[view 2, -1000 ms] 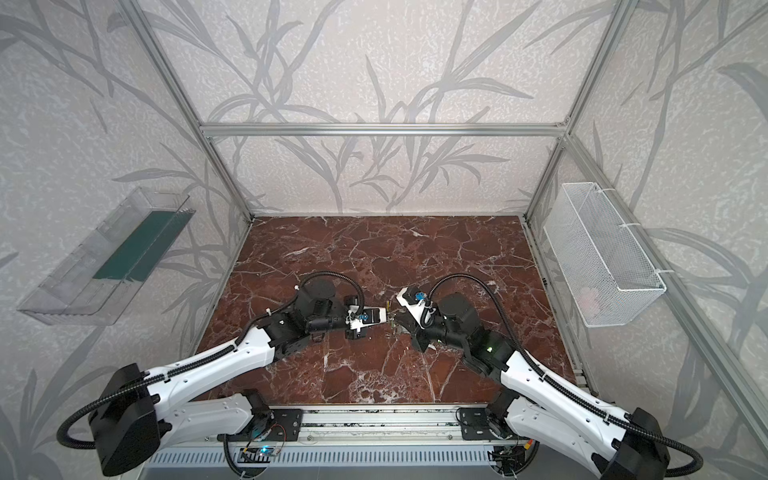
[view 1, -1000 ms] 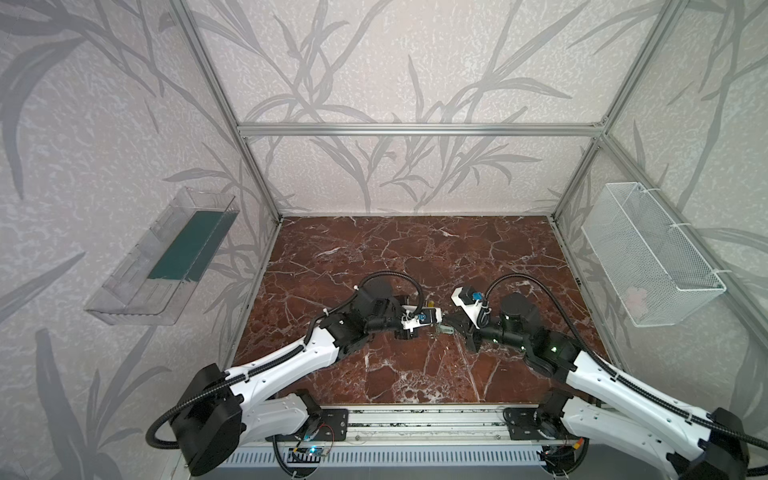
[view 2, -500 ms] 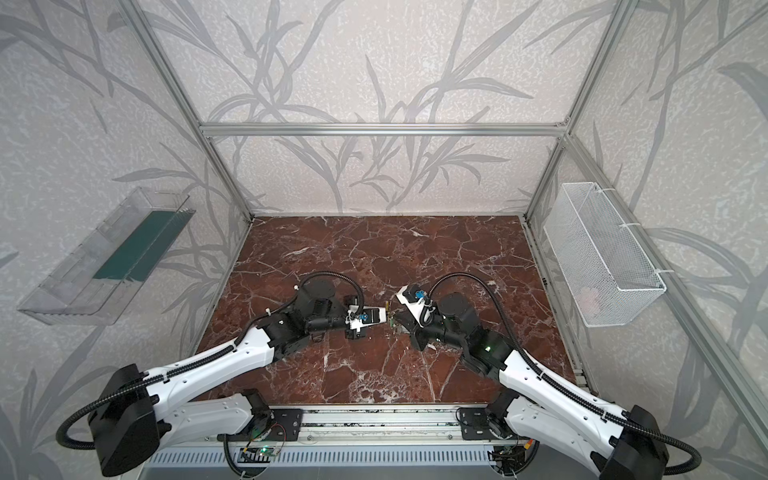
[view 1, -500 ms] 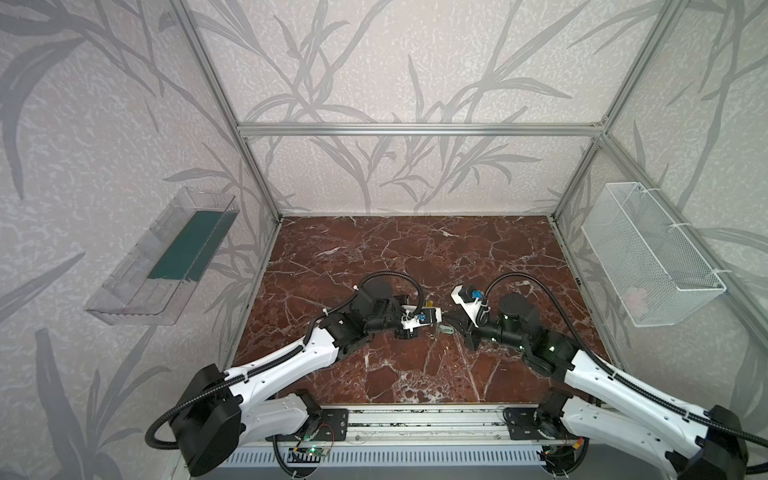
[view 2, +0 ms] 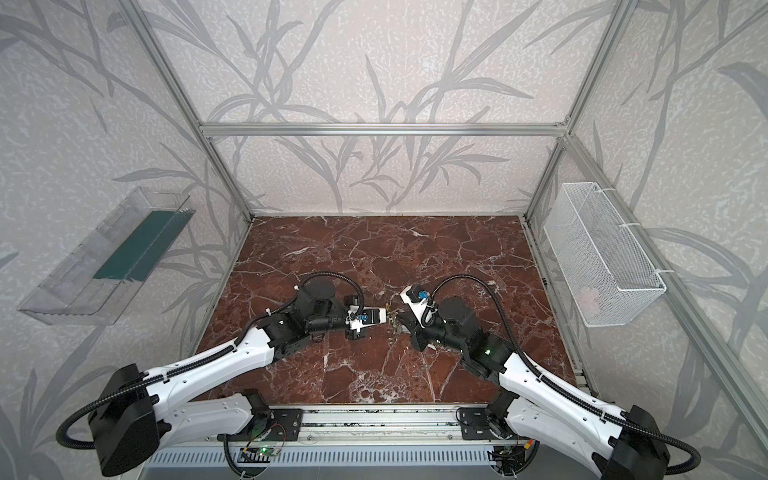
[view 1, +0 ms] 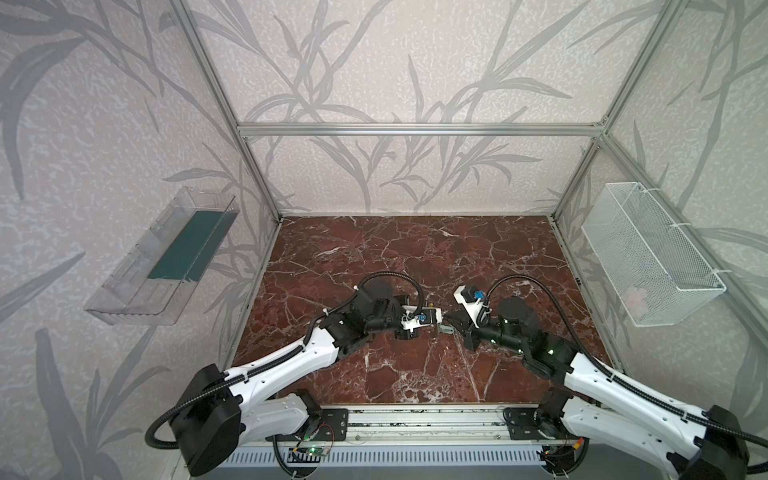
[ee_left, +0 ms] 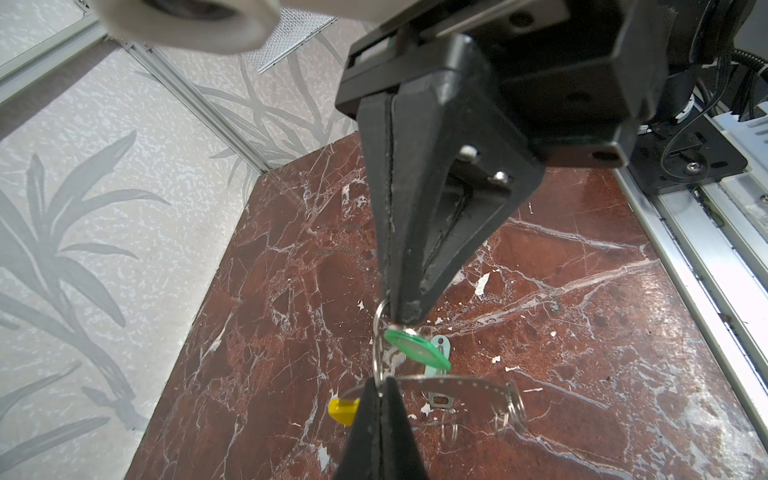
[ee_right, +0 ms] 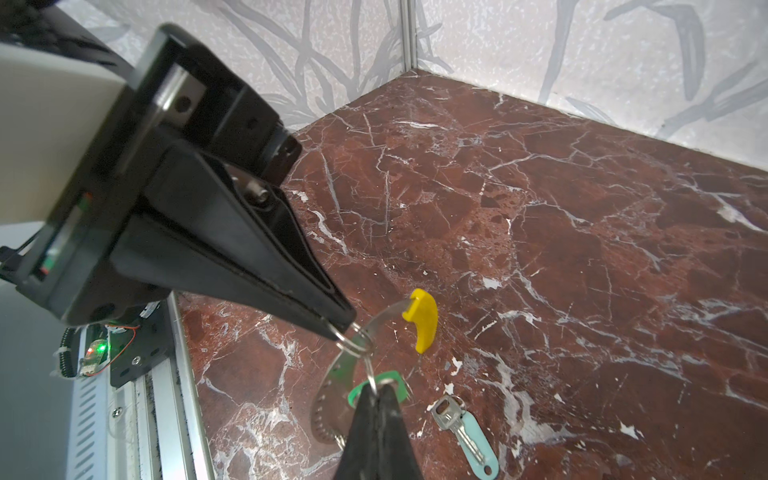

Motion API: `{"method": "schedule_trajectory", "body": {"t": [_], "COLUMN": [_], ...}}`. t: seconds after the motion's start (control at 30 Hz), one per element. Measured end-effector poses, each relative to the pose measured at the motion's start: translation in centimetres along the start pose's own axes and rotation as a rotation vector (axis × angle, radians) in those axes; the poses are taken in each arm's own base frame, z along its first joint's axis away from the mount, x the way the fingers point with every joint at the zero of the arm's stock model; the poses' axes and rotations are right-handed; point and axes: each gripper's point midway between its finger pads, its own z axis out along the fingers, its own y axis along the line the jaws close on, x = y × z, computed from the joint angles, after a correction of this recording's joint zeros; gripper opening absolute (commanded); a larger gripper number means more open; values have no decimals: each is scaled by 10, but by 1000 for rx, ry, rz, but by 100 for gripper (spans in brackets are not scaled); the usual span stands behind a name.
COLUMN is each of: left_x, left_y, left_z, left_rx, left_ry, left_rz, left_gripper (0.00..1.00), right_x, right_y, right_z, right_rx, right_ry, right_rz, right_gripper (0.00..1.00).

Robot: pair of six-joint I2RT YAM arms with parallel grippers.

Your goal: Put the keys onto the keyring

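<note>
I'm operating in a robotics lab test cell: an aluminium frame [view 1: 415, 129] holds leaf-print wall panels [view 1: 374, 62] around a red marble-look desk [view 1: 415, 257], a clear bin [view 1: 124, 309] and a wire basket [view 1: 648, 257] hang on the sides, and two white robot arms [view 1: 286, 365] mount on a front rail [view 1: 424, 419].

surface: marble tabletop [view 1: 415, 257] | left wall: clear tray [view 1: 124, 307], green liner [view 1: 183, 245] | right wall: white wire basket [view 1: 623, 249]

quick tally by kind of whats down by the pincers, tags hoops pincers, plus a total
key tags: 2, green key tag and pale teal key tag
keyring hoop: 1
pincers: 2, left pincer and right pincer
total: 5
</note>
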Motion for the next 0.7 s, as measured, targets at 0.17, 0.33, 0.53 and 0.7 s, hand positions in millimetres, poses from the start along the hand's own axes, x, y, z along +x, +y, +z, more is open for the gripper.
{"method": "schedule_trajectory", "body": {"t": [0.17,0.33,0.53,0.7], "left_x": [-1,-4,-10,-22], "left_y": [-1,0,-2,-1], "left_z": [0,0,-1,-6], "left_rx": [5,2,28,68], "left_ry": [-7,-19,-57,-134], "left_rz": [10,-2,-58,-134], "left_gripper": [0,0,0,0], "right_x": [0,0,6,8], "right_y": [-1,-1,2,1], "right_z": [-1,-1,1,0], "right_rx": [9,8,-28,-45], "right_ry": [-18,-24,-36,-29], "right_rz": [27,50,78,84], "right_gripper": [0,0,0,28]}}
